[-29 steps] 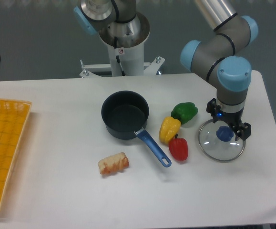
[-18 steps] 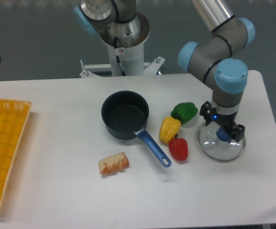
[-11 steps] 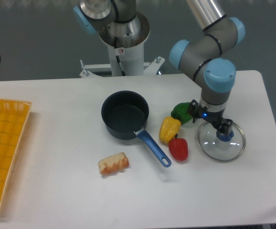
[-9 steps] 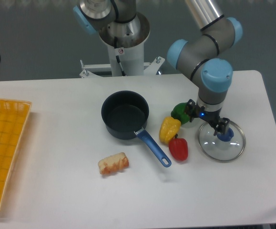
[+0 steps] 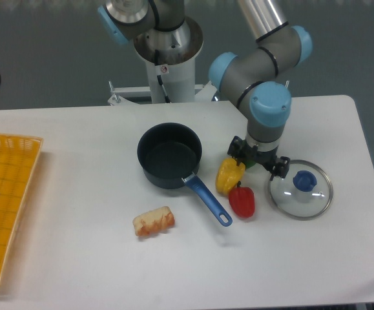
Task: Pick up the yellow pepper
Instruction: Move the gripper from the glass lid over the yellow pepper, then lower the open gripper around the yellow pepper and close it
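Your gripper [image 5: 258, 163] is hanging just right of the yellow pepper [image 5: 229, 175], fingers spread and carrying nothing; it is covering most of the green pepper [image 5: 250, 161] behind. The yellow pepper is lying on the table [image 5: 77, 161], wedged between the pot's [image 5: 169, 155] blue handle on its left and the red pepper [image 5: 241, 201] touching its near end; that crowding is leaving you little finger room, so you are likely needing to shift left and descend from above; the glass lid [image 5: 301, 192] is sitting apart on the right.
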`<state>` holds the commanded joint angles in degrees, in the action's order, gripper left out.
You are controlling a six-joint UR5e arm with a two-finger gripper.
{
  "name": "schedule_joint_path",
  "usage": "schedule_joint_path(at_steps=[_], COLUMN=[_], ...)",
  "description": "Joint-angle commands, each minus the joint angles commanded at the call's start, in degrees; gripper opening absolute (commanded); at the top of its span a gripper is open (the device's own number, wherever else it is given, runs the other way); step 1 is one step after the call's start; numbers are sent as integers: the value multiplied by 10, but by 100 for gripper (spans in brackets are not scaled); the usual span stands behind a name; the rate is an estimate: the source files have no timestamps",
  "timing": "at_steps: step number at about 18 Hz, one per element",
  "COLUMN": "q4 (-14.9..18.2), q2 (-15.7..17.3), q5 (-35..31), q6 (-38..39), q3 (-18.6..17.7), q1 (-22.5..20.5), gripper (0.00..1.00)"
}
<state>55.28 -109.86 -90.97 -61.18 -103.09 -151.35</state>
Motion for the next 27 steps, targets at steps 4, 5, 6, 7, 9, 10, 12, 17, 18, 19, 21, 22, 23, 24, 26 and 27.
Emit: schedule_joint_path(at_steps=[4,5,6,7,9,10,12,17,18,19,21,22,23,24,26,27], q4=[-1,-1,-2,-2,-2,-2,-3,-4,-4,-4,-4,-3,-3,-2,1,2], q2=[-3,-3,-4,-4,-4,-4,-6,-16,-20,-23,-22,-23,-22,-22,-20,-20], q5=[-3,-3,-4,-6,-10,-10,-10,-30,-34,-35,-35,-36,-37,-37,-38,-38], q6=[2,1,2,2,2,2,2,2,2,2,1,1,0,-3,-3,-3], q3=[-20,-25,-29,-32,-36,-37,-40,-43,-43,-42,-38,-35,-34,-30,-23,-23], q1=[11,16,19,21,23,24,24,32,34,35,34,35,35,34,34,34], gripper=[100,100,100,100,100,100,100,100,100,97,77,68,66,63,60,59])
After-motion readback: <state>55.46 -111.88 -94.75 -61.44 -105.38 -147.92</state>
